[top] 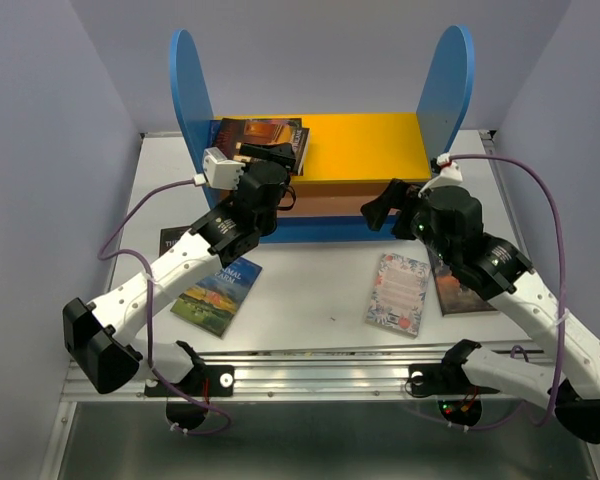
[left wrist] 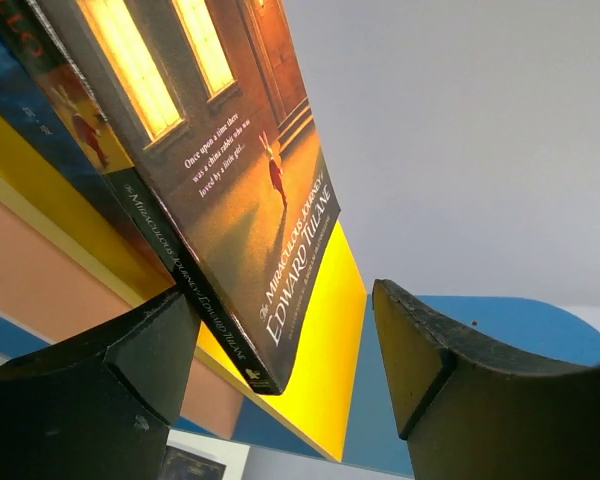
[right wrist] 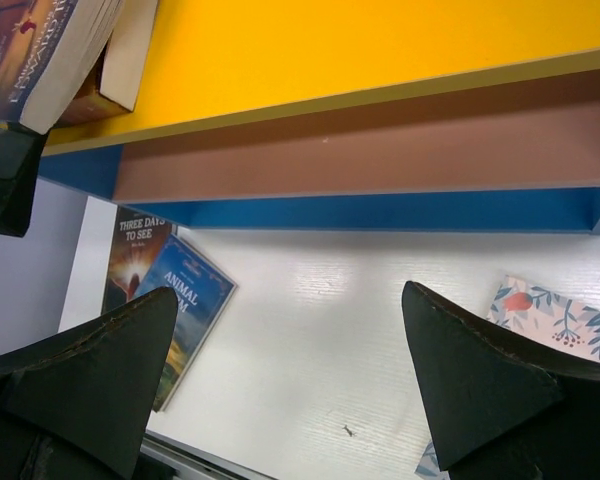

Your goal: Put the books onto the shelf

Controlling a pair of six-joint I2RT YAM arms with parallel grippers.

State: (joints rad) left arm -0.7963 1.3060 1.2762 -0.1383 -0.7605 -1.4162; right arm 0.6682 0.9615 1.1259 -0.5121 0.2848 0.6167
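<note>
Placing step judged done: left pincer (left wrist: 282,295) stands open around the Edward Tulane book (left wrist: 250,200) on the shelf (top: 192,80); next, the open right pincer (right wrist: 290,292) must move toward that same book.

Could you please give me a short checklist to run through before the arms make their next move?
1. Left gripper jaws apart: ok.
2. Edward Tulane book resting on another book on the yellow board: ok.
3. Left finger clear of that book's spine: cannot tell, very close.
4. Right gripper open and empty: ok.
5. Table free of books: not ok; Animal Farm and the floral book lie there.
</note>
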